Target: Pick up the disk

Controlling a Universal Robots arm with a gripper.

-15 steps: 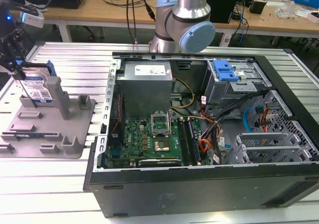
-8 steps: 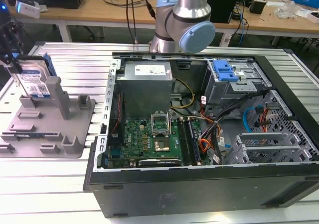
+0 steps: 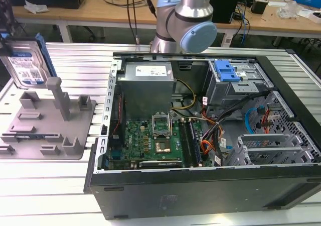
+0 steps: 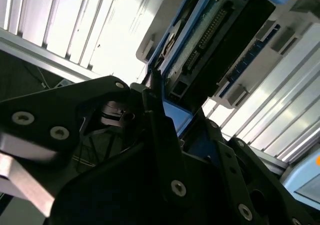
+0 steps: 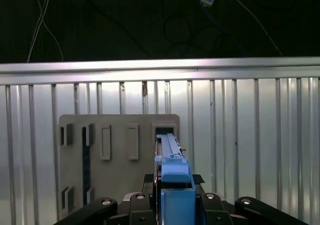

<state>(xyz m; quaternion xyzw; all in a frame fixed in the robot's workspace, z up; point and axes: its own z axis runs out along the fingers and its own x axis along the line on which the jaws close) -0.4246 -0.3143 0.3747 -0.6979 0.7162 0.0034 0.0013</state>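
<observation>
The robot arm (image 3: 186, 20) comes down from the top of the exterior view, silver with a round blue cap on its joint. In both wrist views the black gripper (image 5: 172, 197) is closed tight on the disk (image 5: 170, 157). Its jaws press on the two flat sides, and the disk stands on its edge between them.

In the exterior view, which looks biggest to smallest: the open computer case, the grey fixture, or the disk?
1. Computer case.
2. Grey fixture.
3. Disk, held up at that view's left, so its size may look off.
</observation>
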